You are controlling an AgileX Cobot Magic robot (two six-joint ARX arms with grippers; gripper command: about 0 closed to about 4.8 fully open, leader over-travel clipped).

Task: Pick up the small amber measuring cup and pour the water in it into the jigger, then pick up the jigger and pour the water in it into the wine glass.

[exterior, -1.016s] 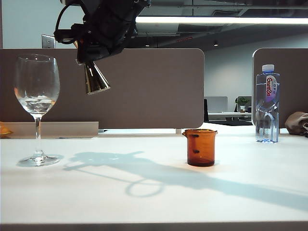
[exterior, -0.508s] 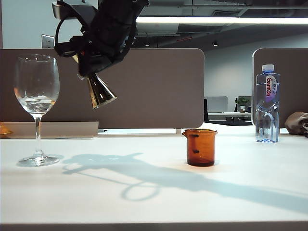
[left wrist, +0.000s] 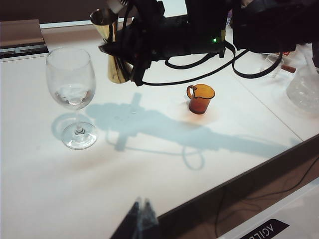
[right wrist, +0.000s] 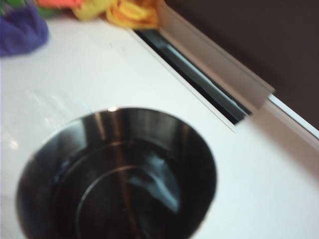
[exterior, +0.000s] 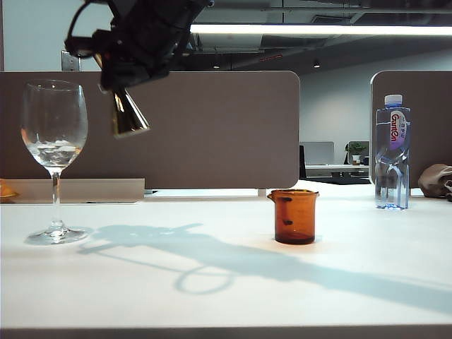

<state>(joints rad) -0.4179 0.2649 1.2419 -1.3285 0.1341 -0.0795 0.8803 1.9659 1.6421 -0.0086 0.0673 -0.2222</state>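
Gold jigger (exterior: pixel 128 116), one, clamped in right claw (exterior: pixel 123 74); left claw (left wrist: pixel 140 219) together.

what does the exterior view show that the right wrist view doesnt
Only the exterior view shows the wine glass with water in its bowl, the small amber measuring cup standing on the table, the plastic bottle at the far right, and the right gripper shut on the jigger, raised just right of the glass. Only the right wrist view looks down into the jigger's dark bowl, with colourful cloths beyond. Both share the jigger and the white table.
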